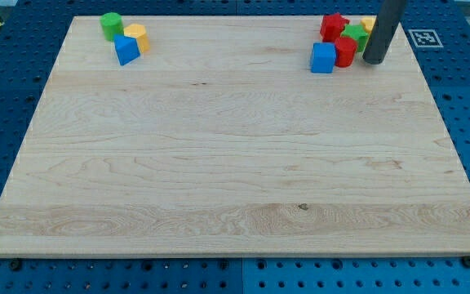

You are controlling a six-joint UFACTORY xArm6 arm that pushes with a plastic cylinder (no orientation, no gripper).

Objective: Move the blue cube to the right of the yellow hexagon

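Note:
The blue cube (323,58) sits near the view's top right, at the left of a tight cluster with a red rounded block (345,51), a green star-like block (354,35) and a red star-like block (333,25). My tip (374,61) rests on the board just right of that cluster, about a block's width from the red rounded block and further from the blue cube. A yellow hexagon-like block (137,37) lies far off at the view's top left. A second yellow block (369,24) is partly hidden behind my rod.
At the top left a green cylinder (110,24) and a blue wedge-shaped block (126,50) touch the yellow hexagon-like block. The wooden board (235,163) lies on a blue pegboard. A marker tag (423,37) sits off the board's top right corner.

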